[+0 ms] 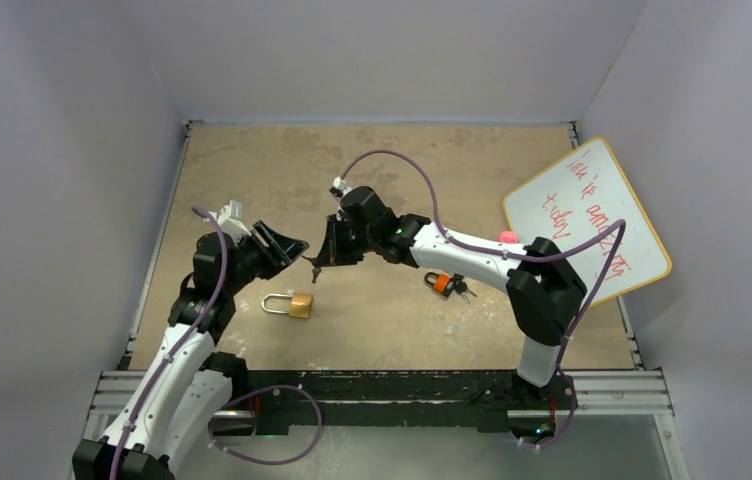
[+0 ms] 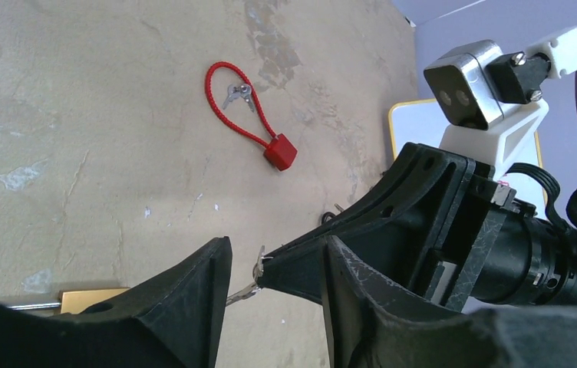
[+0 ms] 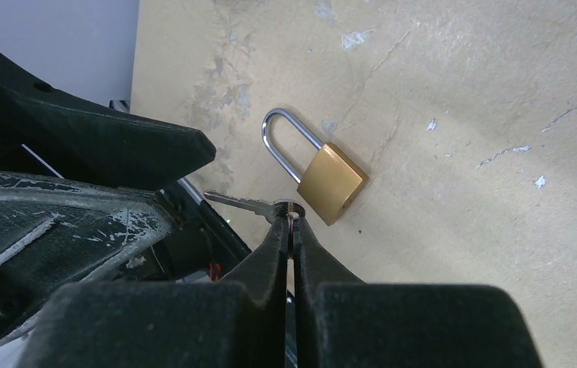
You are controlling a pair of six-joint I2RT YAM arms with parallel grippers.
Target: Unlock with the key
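A brass padlock (image 1: 295, 304) with a steel shackle lies on the table between the arms; it also shows in the right wrist view (image 3: 331, 180). My right gripper (image 1: 320, 262) is shut on the ring end of a small silver key (image 3: 243, 203) and holds it above the table. The blade points toward my left gripper (image 1: 297, 248). My left gripper (image 2: 274, 264) is open, and the tip of the key's blade is at the opening between its fingers (image 2: 193, 284). I cannot tell whether they touch the key.
An orange padlock with keys (image 1: 442, 284) lies under the right arm. A red cable lock (image 2: 255, 115) with keys lies farther out on the table. A whiteboard (image 1: 585, 222) leans at the right edge. Walls enclose the table.
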